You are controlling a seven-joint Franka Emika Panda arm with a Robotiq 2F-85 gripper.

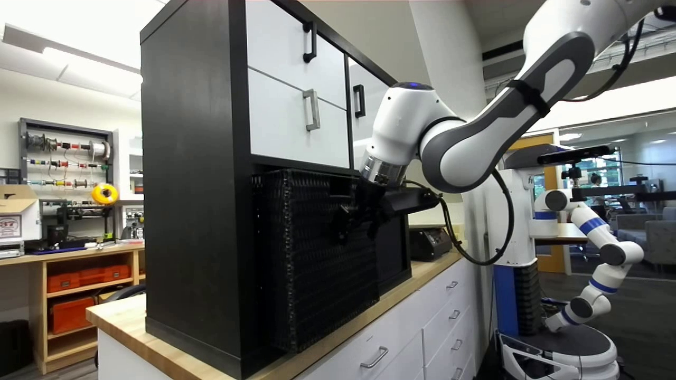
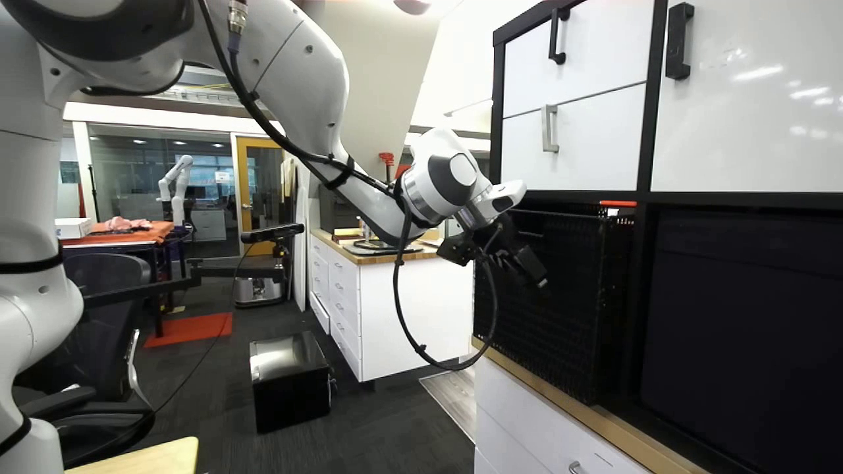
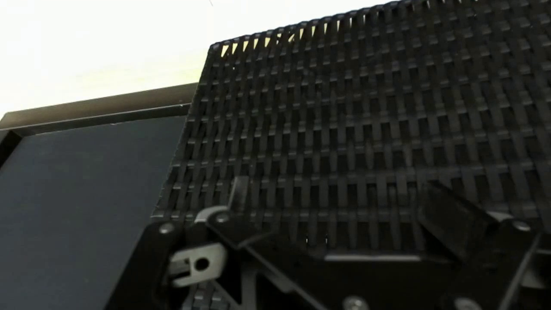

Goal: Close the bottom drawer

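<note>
In the lower left bay of the black cabinet (image 1: 189,174), the bottom drawer (image 1: 326,266) juts out past the frame, so the closing is, I judge, unfinished: a push inward remains. Before the right part of its woven front is the gripper (image 3: 338,191), jaws spread wide, nothing between them; whether it touches the front I cannot tell. As for containers, far left, wooden shelving (image 1: 39,311) holds orange cases (image 1: 88,278). Nearer, the bottom drawer's inside is hidden; above it 2 white-fronted drawers (image 1: 280,94) sit flush. At right, a dark panel (image 2: 744,329) fills the next bay.
</note>
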